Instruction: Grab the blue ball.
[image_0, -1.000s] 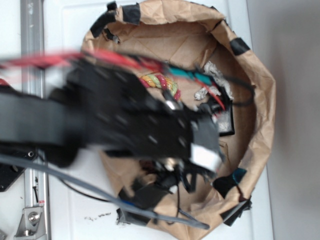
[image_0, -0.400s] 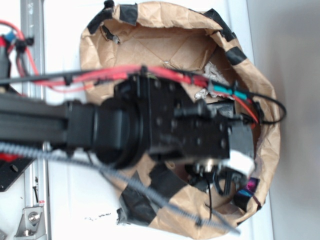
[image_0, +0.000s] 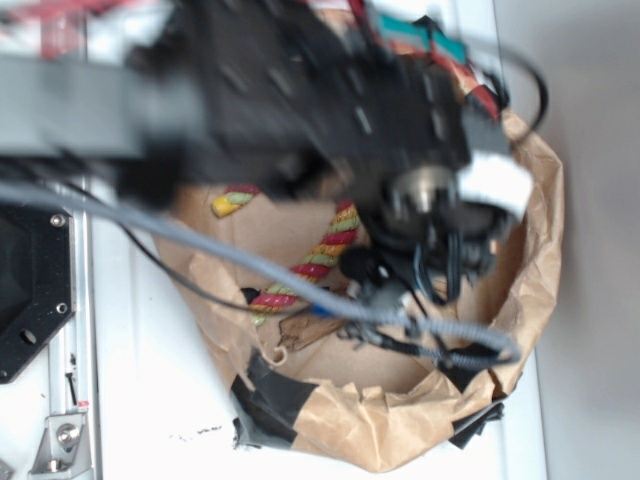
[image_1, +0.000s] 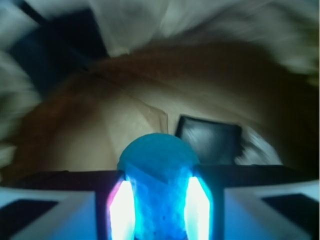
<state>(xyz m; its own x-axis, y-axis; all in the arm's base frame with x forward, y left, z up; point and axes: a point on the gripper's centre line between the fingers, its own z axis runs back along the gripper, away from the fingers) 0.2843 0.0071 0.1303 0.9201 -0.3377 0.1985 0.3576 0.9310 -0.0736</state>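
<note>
Wrist view: your gripper (image_1: 159, 202) fingers (image_1: 122, 210) are clenching blue ball (image_1: 159, 160) squarely between them; black square block (image_1: 210, 140) is lying beyond, slightly right.

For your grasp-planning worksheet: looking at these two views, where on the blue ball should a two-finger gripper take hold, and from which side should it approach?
Across its widest middle, one finger on each side. The blue ball is round, so no side differs; the wrist view shows it sitting between the fingers of the gripper, apparently clamped. The black square block lies just behind it, so coming from above seems safest.
</note>
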